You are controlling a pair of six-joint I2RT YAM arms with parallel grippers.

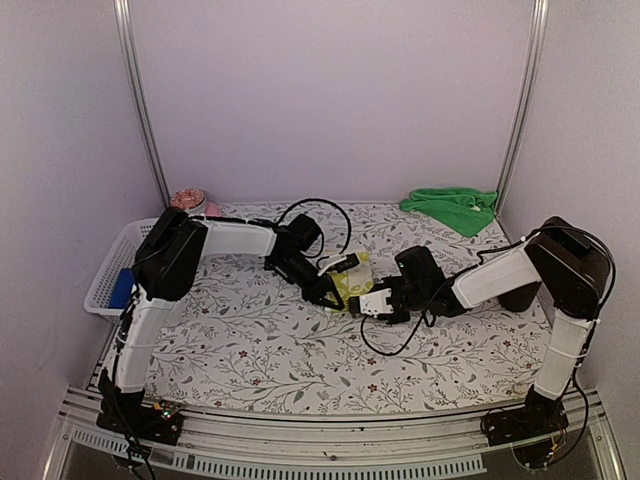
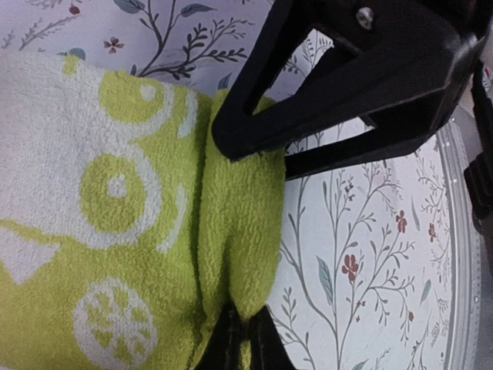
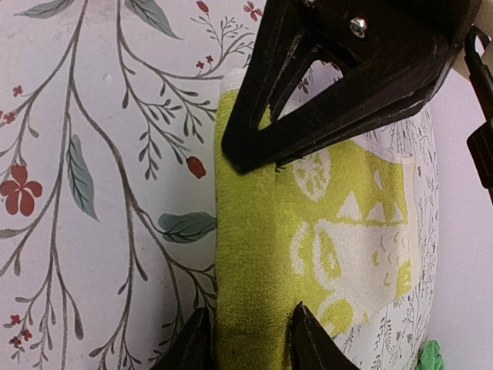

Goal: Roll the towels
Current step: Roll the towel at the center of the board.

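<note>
- Top external view: pictured nose to nose over the table (image 1: 250, 340), left tool (image 1: 330, 292) and right tool (image 1: 368, 300), both at the yellow-lime towel (image 1: 352, 274) lying between them.
- Left wrist view: clenched with the left tool (image 2: 237, 239) on a thick folded edge of the yellow-lime towel (image 2: 115, 231), upper finger pressing into the fold, patterned cloth spreading to one side of the tool, bare table (image 2: 370, 254) to the other.
- Right wrist view: straddles that doubled edge (image 3: 254, 270) with the right tool (image 3: 250, 247), upper finger touching the cloth; cannot tell whether gripping or merely bracketing it.
- Leaves the green towel (image 1: 450, 208) bunched well beyond the right tool, at the table's far edge, not yet rolled.
- Judged at risk from here:
  - could drag the fold open instead of rolling it, should one tool pull ahead of the other;
  - could lose the soft terry out of a shallow pinch;
  - could slide the whole towel across the table rather than turn it over;
  - could knock tool against tool, working this close.
</note>
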